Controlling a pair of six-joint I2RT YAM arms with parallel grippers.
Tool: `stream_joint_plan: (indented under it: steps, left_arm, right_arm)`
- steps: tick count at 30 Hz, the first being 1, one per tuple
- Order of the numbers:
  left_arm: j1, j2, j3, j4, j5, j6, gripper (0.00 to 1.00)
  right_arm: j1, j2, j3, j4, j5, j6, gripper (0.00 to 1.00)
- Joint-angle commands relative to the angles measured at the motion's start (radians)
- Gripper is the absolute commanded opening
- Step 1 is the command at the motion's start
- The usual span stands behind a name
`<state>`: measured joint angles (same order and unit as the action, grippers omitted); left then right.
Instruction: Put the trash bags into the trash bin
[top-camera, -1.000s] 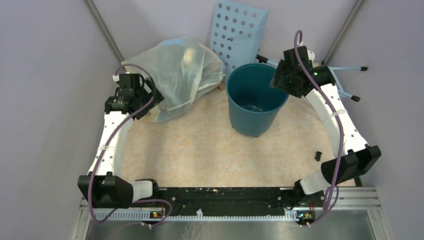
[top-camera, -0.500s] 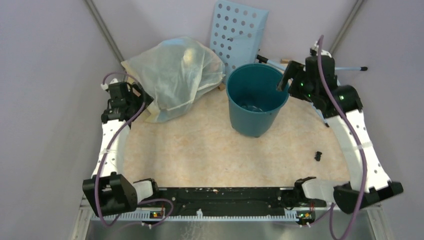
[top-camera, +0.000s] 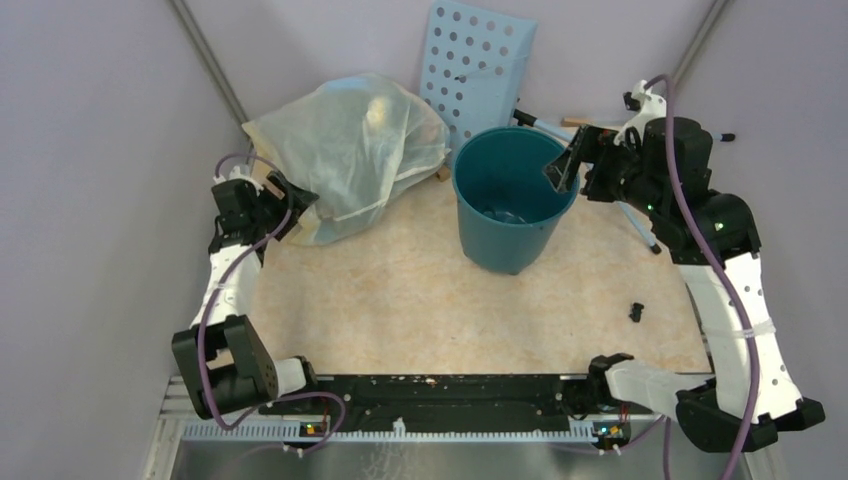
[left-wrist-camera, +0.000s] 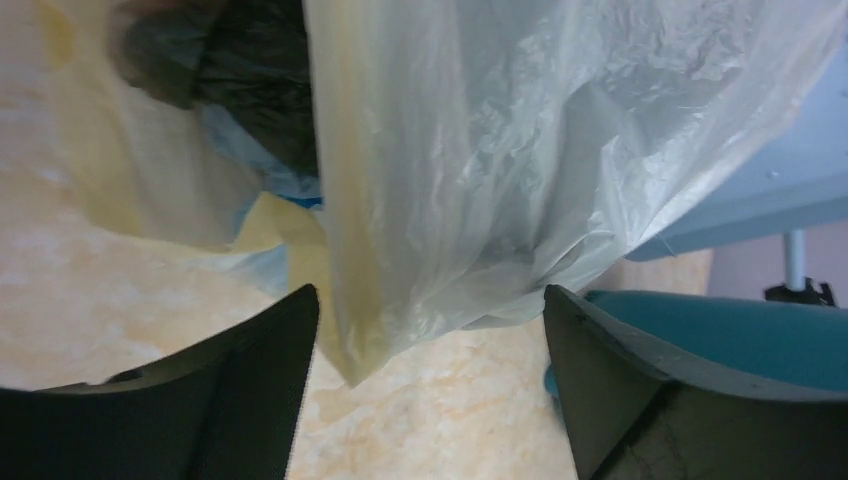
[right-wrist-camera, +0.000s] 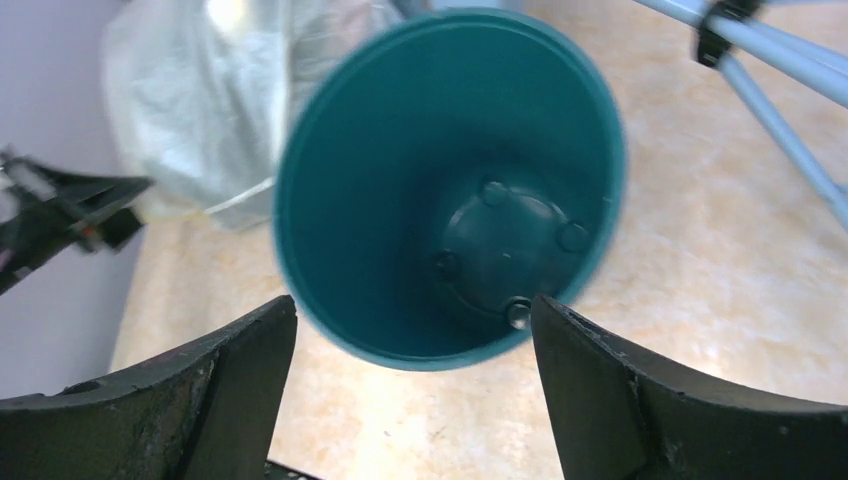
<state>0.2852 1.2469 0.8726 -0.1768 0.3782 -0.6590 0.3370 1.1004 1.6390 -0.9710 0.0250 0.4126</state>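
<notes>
Steer the left gripper (left-wrist-camera: 430, 300) — with fingers spread, clamping nothing — to the pale stuffed bag (left-wrist-camera: 520, 150), the dark trash bag (left-wrist-camera: 250, 70) half hidden behind it (under or inside, hard to tell); pinch only crinkly pale film; park the right gripper (right-wrist-camera: 412, 305), fingers likewise apart, over the trash bin (right-wrist-camera: 330, 200) — ready to steady its rim.

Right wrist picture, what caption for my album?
Two open black fingers frame the round teal-green plastic bin on the beige tabletop.
</notes>
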Motion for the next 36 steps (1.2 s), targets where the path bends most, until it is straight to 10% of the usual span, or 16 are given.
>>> stream_joint_plan:
  steps: [1,7,21,27,36]
  left_arm:
    - [0.001,0.071,0.023,0.149,0.198,0.001,0.81]
    - [-0.008,0.158,0.050,0.137,0.391,-0.016,0.00]
    - [-0.396,-0.172,-0.007,0.067,0.244,-0.130,0.00]
    - [-0.397,-0.172,0.085,-0.158,0.136,-0.008,0.46]
    - [-0.385,-0.377,0.063,-0.470,-0.354,-0.035,0.46]
  right_arm:
    - [0.047,0.032,0.097,0.098,-0.167,-0.037,0.87]
    - [0.175,0.080,0.076,0.161,-0.157,-0.039,0.87]
    - [0.545,0.267,0.002,0.454,0.045,-0.037,0.79]
    - [0.662,0.368,0.017,0.472,0.096,-0.100,0.78]
    - [0.672,0.362,-0.009,0.467,0.131,-0.078,0.78]
